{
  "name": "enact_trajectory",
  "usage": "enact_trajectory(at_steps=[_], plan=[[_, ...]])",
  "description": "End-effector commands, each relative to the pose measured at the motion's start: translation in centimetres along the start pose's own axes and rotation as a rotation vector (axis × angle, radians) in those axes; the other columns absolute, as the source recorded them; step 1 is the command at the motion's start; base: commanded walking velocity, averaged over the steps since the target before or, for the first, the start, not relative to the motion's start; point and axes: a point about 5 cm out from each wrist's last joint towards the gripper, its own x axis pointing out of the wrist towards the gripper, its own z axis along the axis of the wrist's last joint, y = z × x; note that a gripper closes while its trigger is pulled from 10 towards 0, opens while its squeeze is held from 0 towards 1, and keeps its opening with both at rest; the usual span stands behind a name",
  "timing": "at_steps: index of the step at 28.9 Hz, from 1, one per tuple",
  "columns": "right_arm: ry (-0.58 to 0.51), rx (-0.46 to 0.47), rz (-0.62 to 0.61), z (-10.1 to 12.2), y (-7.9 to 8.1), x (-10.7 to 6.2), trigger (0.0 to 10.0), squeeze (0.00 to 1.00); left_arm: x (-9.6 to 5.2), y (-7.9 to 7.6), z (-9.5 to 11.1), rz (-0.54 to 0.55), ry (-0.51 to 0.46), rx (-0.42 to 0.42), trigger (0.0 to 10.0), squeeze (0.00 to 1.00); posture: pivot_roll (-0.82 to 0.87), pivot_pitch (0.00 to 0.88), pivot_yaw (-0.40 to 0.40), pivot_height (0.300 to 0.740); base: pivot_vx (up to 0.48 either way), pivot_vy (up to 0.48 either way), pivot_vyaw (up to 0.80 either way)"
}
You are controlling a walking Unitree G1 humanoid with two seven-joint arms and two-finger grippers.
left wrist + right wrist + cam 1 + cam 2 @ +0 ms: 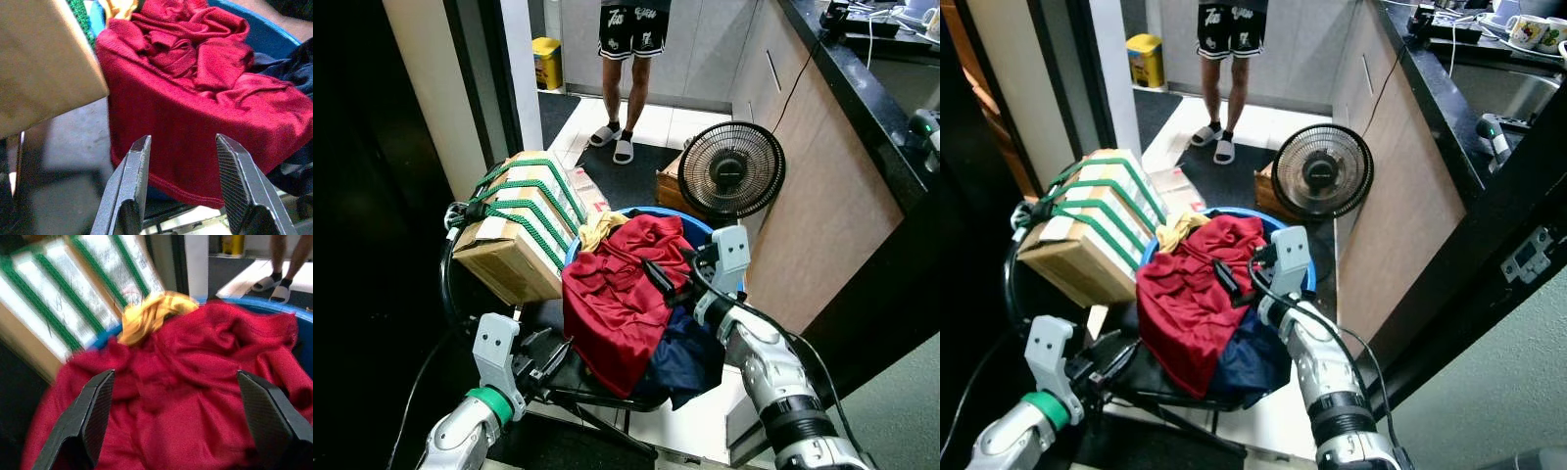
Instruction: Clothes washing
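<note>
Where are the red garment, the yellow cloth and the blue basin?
red garment point(612, 304), left eye view, its draped front
yellow cloth point(149, 316), right wrist view, its bunched middle
blue basin point(266, 32), left wrist view, its bare rim

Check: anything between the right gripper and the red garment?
Nothing visible. The right gripper hovers open directly over the red garment heaped in the blue tub; its wrist view shows bare cloth between the fingers. The yellow cloth lies beyond, toward the cardboard box.
</note>
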Motion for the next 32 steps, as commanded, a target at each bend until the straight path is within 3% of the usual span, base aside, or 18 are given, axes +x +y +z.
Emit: enact_trajectory(at_steps=[1,7,13,14,15,16,18,19,24,32], plan=[[0.045,-0.029,-0.002,-1.1,-0.2,-0.5,10.0,1.0,0.1,-0.2,-0.3,-0.022,0.016,0.0,10.0,0.0,0.02,0.032,-0.008,0.74,0.0,0.0,0.0],[0.079,-0.004,0.004,-1.9,-0.7,-0.9,10.0,1.0,0.3,-0.1,-0.1,-0.032,0.014,0.009,10.0,0.0,0.02,0.028,-0.008,0.74,0.0,0.0,0.0],[0.184,-0.032,0.073,-3.9,0.8,-1.1,10.0,1.0,0.2,-0.1,-0.2,-0.057,0.034,0.026,10.0,0.0,0.02,0.018,-0.005,0.74,0.0,0.0,0.0],[0.2,-0.049,0.066,-4.3,1.1,-1.0,10.0,0.92,0.2,-0.1,-0.2,-0.058,0.036,0.029,10.0,0.0,0.02,0.018,-0.005,0.74,0.0,0.0,0.0],[0.2,-0.049,0.066,-4.3,1.1,-1.0,10.0,0.92,0.2,-0.1,-0.2,-0.058,0.036,0.029,10.0,0.0,0.02,0.018,-0.005,0.74,0.0,0.0,0.0],[0.208,-0.058,0.06,-4.6,1.3,-1.0,10.0,0.29,0.2,-0.1,-0.2,-0.059,0.037,0.031,10.0,0.0,0.02,0.015,-0.004,0.74,0.0,0.0,0.0],[0.208,-0.058,0.06,-4.6,1.3,-1.0,10.0,0.29,0.2,-0.1,-0.2,-0.059,0.037,0.031,10.0,0.0,0.02,0.015,-0.004,0.74,0.0,0.0,0.0],[0.205,-0.057,0.079,-4.7,1.8,-1.0,10.0,0.0,0.2,-0.1,-0.2,-0.061,0.037,0.034,10.0,0.0,0.02,0.015,-0.004,0.74,0.0,0.0,0.0],[0.26,-0.069,0.207,-6.3,3.9,-1.3,10.0,0.0,0.2,0.0,-0.3,-0.075,0.043,0.043,10.0,0.0,0.03,0.014,-0.003,0.74,0.0,0.0,0.0],[0.266,-0.083,0.231,-6.8,4.5,-1.4,10.0,0.0,0.2,0.0,-0.3,-0.083,0.047,0.049,10.0,0.0,0.03,0.014,-0.001,0.74,0.0,0.0,0.0]])
